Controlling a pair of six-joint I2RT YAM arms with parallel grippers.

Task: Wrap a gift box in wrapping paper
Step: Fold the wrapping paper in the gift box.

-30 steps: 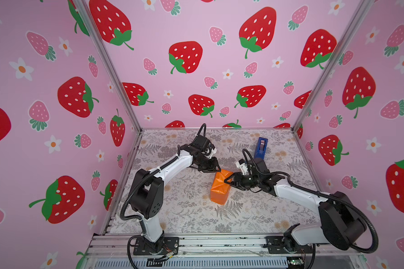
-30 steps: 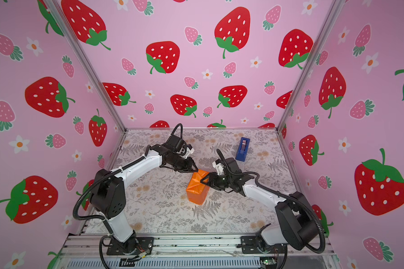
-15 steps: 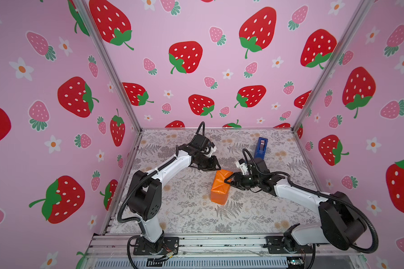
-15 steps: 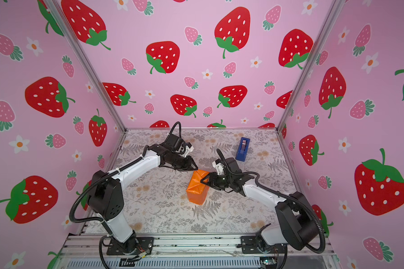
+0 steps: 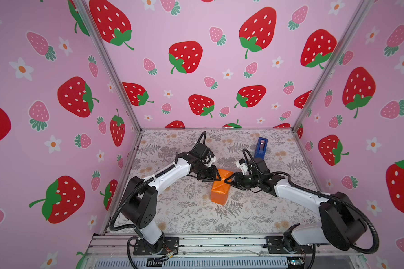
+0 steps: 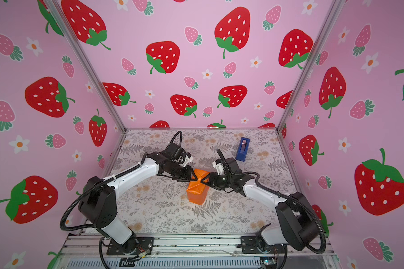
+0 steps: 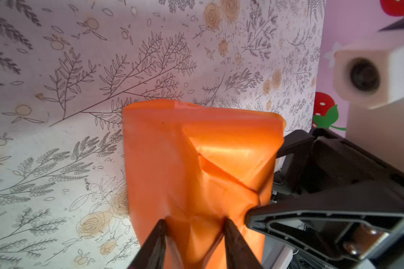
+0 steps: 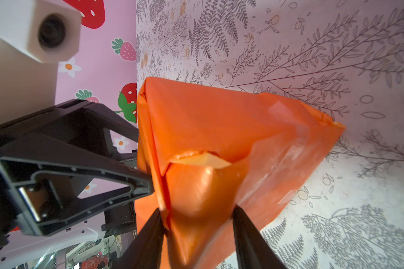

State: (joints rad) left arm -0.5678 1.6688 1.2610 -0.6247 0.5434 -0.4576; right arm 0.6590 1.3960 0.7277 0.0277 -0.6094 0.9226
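Both top views: one wrapping paper, one tape dispenser; left gripper and right gripper clamp it

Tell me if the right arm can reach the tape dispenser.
Probably yes: the tape dispenser stands close behind its wrist, nothing between, but the right hand must first release the wrapping paper.

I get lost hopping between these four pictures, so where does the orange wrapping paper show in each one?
Top view: orange wrapping paper, mid-table, where both arms meet.
Top view: same spot, between the arms.
Left wrist: fills the middle, running in between the fingers.
Right wrist: fills the middle, likewise between the fingers.
Shared landmark: the fern-print table beneath it in every view.
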